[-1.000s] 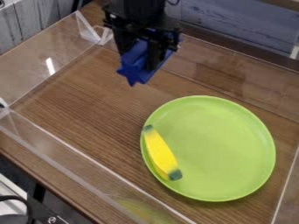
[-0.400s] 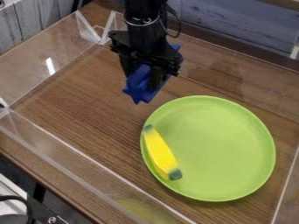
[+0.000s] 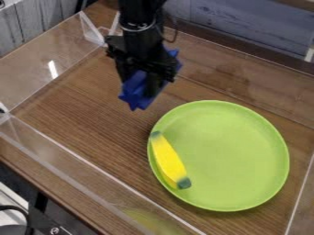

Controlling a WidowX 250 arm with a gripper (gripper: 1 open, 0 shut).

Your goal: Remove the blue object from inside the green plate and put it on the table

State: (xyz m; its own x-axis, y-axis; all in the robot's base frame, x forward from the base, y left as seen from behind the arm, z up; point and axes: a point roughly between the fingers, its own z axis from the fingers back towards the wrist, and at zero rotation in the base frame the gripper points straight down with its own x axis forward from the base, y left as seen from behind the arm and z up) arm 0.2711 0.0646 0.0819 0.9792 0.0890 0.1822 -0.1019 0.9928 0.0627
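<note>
Blue block (image 3: 136,88) is held clamped in the black claw (image 3: 139,83), which hangs pointing nearly straight down from the black arm coming in from the top of the frame. The block dangles tilted, its lower end close over the tabletop (image 3: 86,106); whether it's actually touching the wood can't be told from this angle. It's clear of the green plate (image 3: 233,151), up and to the left of the plate's rim.

On the plate, a yellow banana-shaped thing (image 3: 168,159) with a dark tip is laid along the left edge.

The tabletop is brown wood grain, a bit glossy, with some glare caught on it. It's boxed in by low clear acrylic walls (image 3: 55,55), and reflections can be seen along the left and front panels. Behind the back wall, grey planks are visible at upper left and a darker bluish-grey surface at upper right. Something white is tucked behind the arm near the back wall, too hidden to be made out. Below the front wall, dark frame parts can be seen at the bottom left.
</note>
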